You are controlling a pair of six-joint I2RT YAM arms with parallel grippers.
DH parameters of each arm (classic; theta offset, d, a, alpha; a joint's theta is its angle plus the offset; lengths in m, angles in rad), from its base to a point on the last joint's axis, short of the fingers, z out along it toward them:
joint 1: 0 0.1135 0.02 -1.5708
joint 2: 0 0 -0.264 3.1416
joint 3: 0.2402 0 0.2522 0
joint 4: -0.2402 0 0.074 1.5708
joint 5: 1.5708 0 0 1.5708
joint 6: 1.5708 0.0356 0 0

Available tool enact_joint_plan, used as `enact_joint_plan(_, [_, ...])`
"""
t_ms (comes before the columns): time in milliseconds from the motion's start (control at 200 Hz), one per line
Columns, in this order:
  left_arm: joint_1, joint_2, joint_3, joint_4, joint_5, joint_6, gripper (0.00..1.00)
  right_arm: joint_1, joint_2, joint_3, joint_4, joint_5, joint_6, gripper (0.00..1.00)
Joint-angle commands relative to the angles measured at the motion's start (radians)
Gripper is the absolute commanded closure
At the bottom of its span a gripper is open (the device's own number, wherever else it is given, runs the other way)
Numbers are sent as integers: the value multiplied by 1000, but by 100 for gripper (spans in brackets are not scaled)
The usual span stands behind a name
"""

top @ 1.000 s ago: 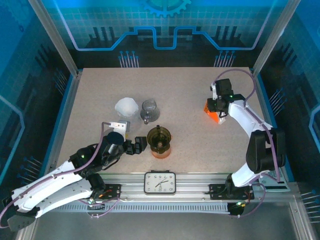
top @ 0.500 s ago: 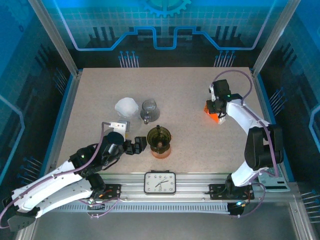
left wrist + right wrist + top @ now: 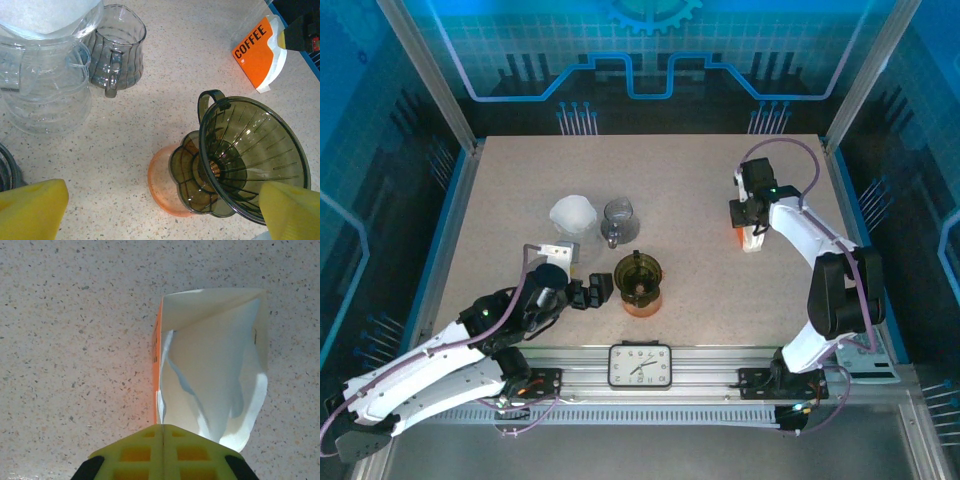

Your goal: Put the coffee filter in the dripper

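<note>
Counted on the table (image 3: 700,180): one dark olive dripper (image 3: 638,278), one orange pack (image 3: 753,243) of coffee filters, one ribbed glass mug (image 3: 617,220), one clear glass carafe (image 3: 570,222) with a white paper cone (image 3: 573,210) seated in its top, and one clock (image 3: 640,365) on the front rail. Two grippers are noted. The left gripper (image 3: 592,292) is seen well above the table at the near left, just beside the dripper and apart from it. In the left wrist view its two yellow fingertips (image 3: 30,212) are spread wide to the bottom corners of the frame, with nothing between them. In that view the dripper (image 3: 250,150) is seen tilted, resting on one orange ring base (image 3: 162,187), and its ribbed bowl holds no paper. The mug (image 3: 117,50) and carafe (image 3: 45,85) stand behind it, well apart from the pack (image 3: 255,52), which is marked "COFFEE". The right gripper (image 3: 750,222) is held directly over the pack at the right of the table. In the right wrist view its two yellow fingers (image 3: 135,452) are pressed together with no gap, their tips at the near edge of the open pack (image 3: 157,365). White filter papers (image 3: 215,370) are seen inside the pack's mouth. Whether a sheet is pinched cannot be told.
</note>
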Motion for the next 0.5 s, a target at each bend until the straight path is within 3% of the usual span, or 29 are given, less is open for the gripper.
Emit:
enact_joint_plan(0, [8,4,13,-17,-16,-7,1,12,-36,25,-45,26,31,100])
enact_joint_plan(495, [9,5,32,-26,-10,-4,1,15,-179,-39,-87,-21,123,100])
